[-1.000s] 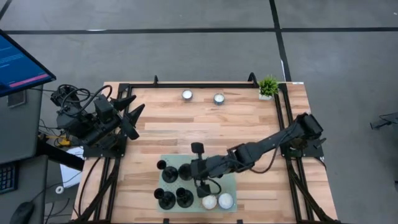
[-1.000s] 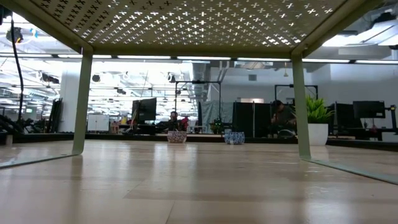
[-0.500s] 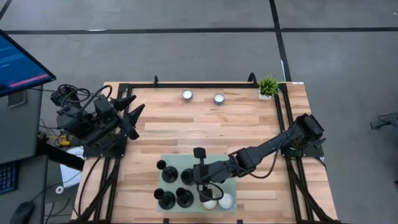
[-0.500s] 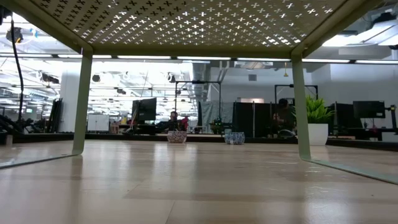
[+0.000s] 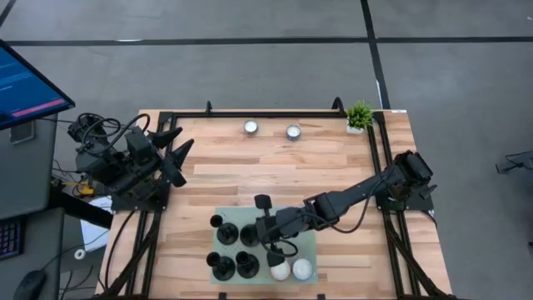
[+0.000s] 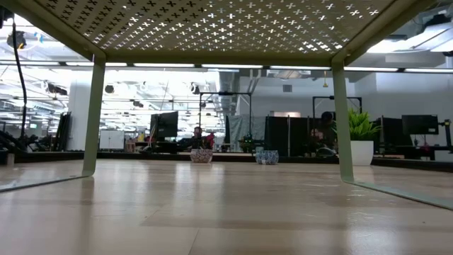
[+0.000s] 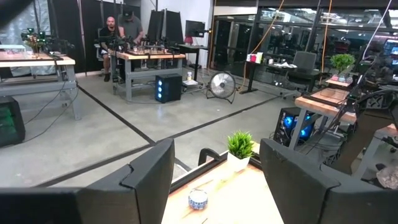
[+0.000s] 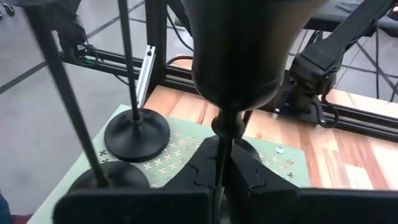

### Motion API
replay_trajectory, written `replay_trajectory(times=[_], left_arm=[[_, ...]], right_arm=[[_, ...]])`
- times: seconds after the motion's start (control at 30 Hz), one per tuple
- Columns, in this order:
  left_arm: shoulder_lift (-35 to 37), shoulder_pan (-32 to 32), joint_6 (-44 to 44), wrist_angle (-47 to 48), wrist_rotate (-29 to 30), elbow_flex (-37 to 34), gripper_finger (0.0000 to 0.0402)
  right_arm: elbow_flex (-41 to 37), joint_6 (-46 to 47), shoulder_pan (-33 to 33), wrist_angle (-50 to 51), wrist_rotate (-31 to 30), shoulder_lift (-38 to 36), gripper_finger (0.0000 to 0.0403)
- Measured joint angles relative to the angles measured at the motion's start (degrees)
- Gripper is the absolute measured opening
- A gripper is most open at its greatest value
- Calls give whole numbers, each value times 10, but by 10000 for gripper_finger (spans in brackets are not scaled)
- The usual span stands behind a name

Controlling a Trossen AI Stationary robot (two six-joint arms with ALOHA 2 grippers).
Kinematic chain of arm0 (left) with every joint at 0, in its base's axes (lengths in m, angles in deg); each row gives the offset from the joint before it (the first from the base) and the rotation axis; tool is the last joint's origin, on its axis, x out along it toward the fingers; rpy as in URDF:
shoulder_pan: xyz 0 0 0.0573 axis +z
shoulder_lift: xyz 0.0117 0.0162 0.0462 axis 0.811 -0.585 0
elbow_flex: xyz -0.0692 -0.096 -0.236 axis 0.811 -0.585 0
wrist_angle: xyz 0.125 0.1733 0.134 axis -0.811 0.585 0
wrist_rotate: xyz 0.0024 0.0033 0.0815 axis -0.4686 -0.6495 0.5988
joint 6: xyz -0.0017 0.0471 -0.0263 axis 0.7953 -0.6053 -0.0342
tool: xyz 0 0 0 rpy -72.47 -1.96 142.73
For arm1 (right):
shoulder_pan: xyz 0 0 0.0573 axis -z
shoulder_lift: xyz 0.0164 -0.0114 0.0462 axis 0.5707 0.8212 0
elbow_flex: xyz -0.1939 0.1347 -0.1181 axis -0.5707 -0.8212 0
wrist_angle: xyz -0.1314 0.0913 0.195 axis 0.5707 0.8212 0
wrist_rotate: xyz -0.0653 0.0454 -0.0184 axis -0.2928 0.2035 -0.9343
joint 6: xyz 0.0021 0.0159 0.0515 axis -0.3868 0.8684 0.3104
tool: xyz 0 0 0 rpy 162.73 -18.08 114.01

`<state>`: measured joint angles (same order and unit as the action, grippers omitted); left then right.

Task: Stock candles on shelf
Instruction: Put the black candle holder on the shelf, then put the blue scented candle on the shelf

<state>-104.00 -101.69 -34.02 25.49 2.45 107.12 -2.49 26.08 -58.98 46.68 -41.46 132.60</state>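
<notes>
I see a table (image 5: 275,167) of light wooden planks with a smooth sheen, the shelf (image 5: 310,244) — matt pale green perforated metal — and matt black candle holders (image 8: 137,134) on it.

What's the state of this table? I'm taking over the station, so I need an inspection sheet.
Surface: wooden tabletop, no spills seen.
Job's things: two candles on the green shelf; two more at the table's far edge.
Clutter: black candle holders on the shelf; potted plant at a far corner.
Grippers: right gripper shut on one black candle holder's stem, over the shelf; left gripper open, parked at the left edge.
Cables: bundle at the left arm's base.
Surroundings: monitor; people at distant desks.
</notes>
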Motion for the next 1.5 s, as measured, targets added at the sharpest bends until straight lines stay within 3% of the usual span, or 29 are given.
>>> replay_trajectory(times=[0.53,1.0,1.27,1.5], left_arm=[[0,0,0,0,0,0,237],[0,0,0,-1,0,0,237],[0,0,0,-1,0,0,237],[0,0,0,-1,0,0,237]], right_arm=[[0,-11,11,0,31,0,15],[0,-7,23,10,60,-1,86],[0,9,23,35,59,-19,173],[0,30,22,134,29,-71,262]])
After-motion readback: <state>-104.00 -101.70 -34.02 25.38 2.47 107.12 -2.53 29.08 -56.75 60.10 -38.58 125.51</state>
